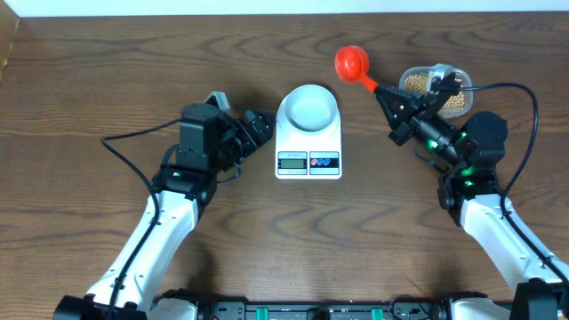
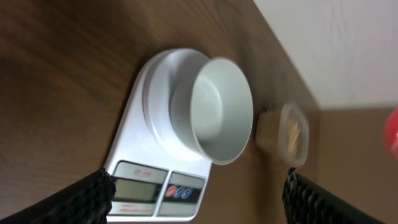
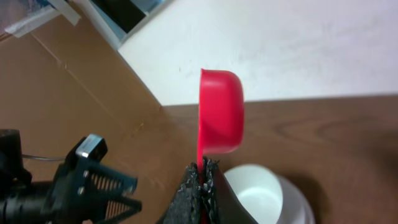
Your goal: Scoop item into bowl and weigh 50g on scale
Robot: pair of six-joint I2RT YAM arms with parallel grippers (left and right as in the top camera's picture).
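Note:
The white bowl (image 1: 308,109) stands empty on the white scale (image 1: 308,162) at the table's middle; both show in the left wrist view, bowl (image 2: 219,109) and scale (image 2: 155,190). The beans (image 1: 418,83) lie in a clear tub (image 1: 433,89) at the back right. My right gripper (image 1: 382,92) is shut on the handle of a red scoop (image 1: 352,62), held in the air between bowl and tub; the scoop (image 3: 219,112) looks empty in the right wrist view, above the bowl (image 3: 254,193). My left gripper (image 1: 258,124) is open and empty, just left of the scale.
The tub (image 2: 292,134) shows small beyond the bowl in the left wrist view. Cables run from both arms across the wooden table. The table's far edge meets a white wall behind the tub.

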